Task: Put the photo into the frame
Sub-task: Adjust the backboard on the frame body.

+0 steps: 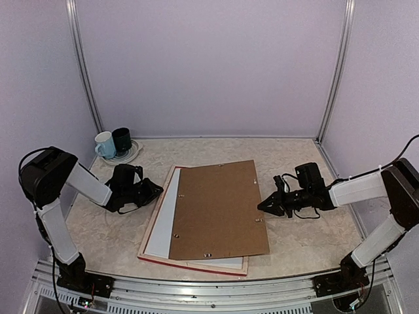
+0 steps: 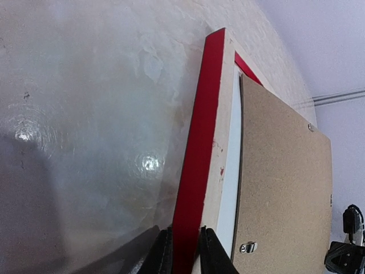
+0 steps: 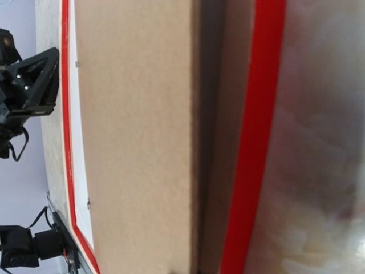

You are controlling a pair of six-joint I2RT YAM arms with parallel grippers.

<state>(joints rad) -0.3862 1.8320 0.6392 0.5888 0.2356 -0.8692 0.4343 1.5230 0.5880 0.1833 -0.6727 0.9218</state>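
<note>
The left gripper (image 2: 185, 240) is opening around the frame's red edge. The photo (image 1: 163, 219) lies partly under a brown backing board (image 1: 219, 209). The right gripper (image 1: 265, 206) rests beside the board, nearly closed.

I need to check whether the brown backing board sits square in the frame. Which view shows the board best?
Top external: the whole backing board shows, lying skewed over the frame. Left wrist catches only one side of it, at a slant; right wrist shows a close, blurred stretch of it.
</note>
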